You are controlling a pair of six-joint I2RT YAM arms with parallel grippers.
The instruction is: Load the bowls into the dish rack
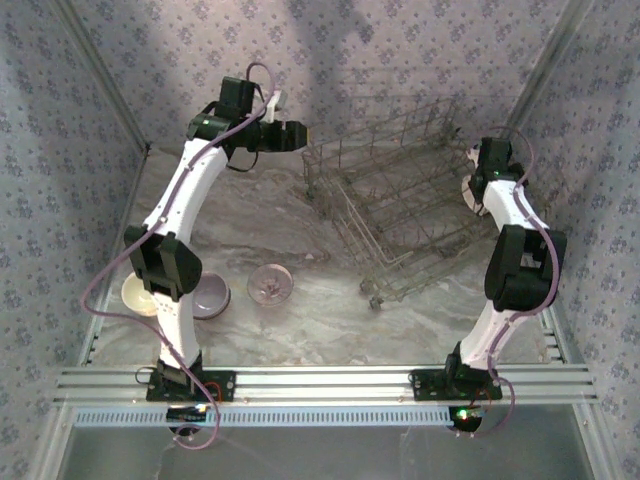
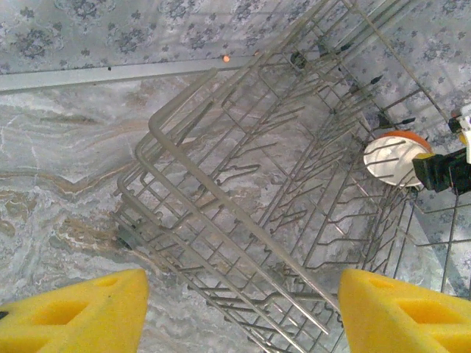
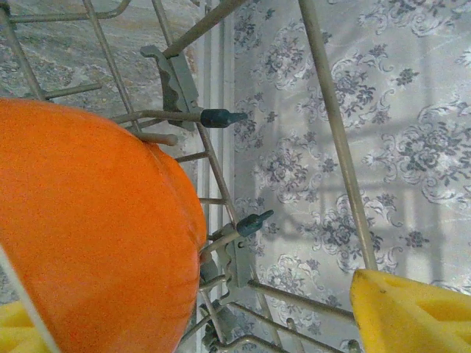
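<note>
The dish rack [image 1: 400,200] is a grey wire basket lying askew at the back of the table. My left gripper [image 1: 300,135] hovers at its left end; in the left wrist view it [image 2: 243,316] is open, yellow fingers [image 2: 73,312] wide apart above the wires [image 2: 243,220], holding nothing. My right gripper [image 1: 472,185] is at the rack's right side. The orange bowl [image 3: 88,228] leans on edge among the tines; my right gripper [image 3: 213,323] is open around it, its right finger [image 3: 412,312] clear of the bowl. The bowl's white inside [image 2: 394,158] faces my left wrist camera.
Three bowls sit on the marble table near the left arm's base: a cream one [image 1: 140,295], a lavender-grey one [image 1: 210,297] and a pinkish one [image 1: 270,283]. Patterned walls close in the back and both sides. An aluminium rail [image 1: 320,380] runs along the near edge.
</note>
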